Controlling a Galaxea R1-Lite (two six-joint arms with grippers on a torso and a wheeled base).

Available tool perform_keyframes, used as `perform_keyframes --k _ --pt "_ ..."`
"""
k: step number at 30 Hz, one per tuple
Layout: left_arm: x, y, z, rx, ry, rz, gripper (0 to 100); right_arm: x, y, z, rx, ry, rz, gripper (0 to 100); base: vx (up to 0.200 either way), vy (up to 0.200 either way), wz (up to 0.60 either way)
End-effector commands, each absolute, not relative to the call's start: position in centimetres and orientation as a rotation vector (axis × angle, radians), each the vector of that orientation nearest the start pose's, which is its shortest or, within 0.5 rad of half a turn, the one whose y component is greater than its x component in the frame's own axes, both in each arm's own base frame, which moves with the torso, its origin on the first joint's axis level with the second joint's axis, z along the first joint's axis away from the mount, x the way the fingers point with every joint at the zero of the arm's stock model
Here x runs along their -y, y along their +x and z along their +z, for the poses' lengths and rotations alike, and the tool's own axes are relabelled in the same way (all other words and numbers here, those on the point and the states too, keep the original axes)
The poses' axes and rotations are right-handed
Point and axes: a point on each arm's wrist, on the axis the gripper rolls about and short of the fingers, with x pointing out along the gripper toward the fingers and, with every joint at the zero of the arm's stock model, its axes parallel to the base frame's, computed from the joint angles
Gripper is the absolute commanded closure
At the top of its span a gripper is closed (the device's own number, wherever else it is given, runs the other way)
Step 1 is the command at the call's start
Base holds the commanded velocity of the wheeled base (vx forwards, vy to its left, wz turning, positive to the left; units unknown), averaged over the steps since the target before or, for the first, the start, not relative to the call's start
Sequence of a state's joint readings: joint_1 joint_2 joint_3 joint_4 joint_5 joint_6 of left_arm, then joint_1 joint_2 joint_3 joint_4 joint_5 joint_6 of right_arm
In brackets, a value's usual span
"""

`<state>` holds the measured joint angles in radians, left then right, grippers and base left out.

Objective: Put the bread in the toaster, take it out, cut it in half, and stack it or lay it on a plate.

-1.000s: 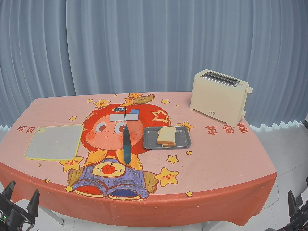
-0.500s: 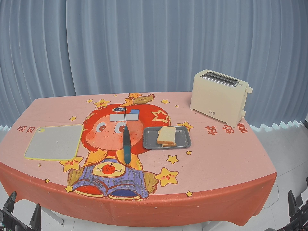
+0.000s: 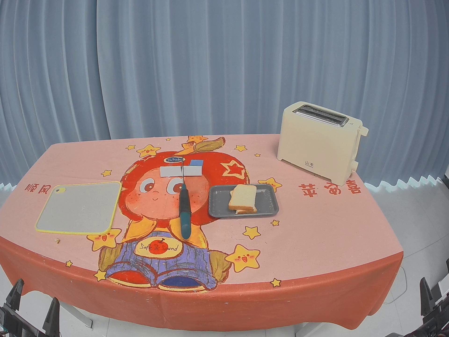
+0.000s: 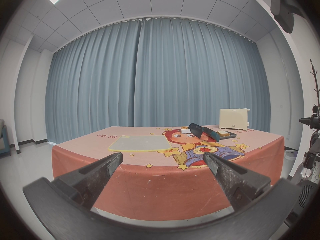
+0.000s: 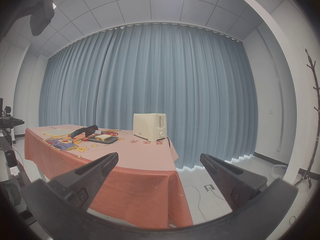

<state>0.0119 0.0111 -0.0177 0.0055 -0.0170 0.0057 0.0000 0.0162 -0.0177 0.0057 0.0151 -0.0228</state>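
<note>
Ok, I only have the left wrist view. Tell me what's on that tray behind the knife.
Observer: Bread, what looks like two slices stacked, lying on the grey tray.
Operator: Check the slots on the toaster from above.
Observer: The head view shows both slots on its top; nothing sticks out of them.
Operator: Report the right gripper.
Observer: It is open and holds nothing, low off the near right corner of the table.

Place: looks like a lab test room, staged for trials.
Signs: blue wall-wide curtain (image 3: 224,57), grid-panel ceiling (image 4: 150,0), tiled floor (image 5: 213,197), single table (image 3: 327,239) under cartoon cloth.
</note>
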Motion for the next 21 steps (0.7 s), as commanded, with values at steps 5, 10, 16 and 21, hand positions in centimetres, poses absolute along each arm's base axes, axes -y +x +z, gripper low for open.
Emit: perform_keyframes --k 5,10,16,21 --pt "0.06 -2.28 7.49 -0.006 0.006 -0.003 0 -0.03 -2.29 7.53 -0.004 -0.023 0.015 0 0.000 0.000 0.00" --pt "0.06 -2.28 7.49 -0.006 0.006 -0.003 0 -0.03 -2.29 7.53 -0.004 -0.023 0.015 0 0.000 0.000 0.00" --pt "0.06 -2.28 7.49 -0.006 0.006 -0.003 0 -0.03 -2.29 7.53 -0.004 -0.023 0.015 0 0.000 0.000 0.00" --pt "0.06 -2.28 7.49 -0.006 0.006 -0.003 0 -0.04 -2.29 7.53 -0.004 -0.031 0.017 0 0.000 0.000 0.00"
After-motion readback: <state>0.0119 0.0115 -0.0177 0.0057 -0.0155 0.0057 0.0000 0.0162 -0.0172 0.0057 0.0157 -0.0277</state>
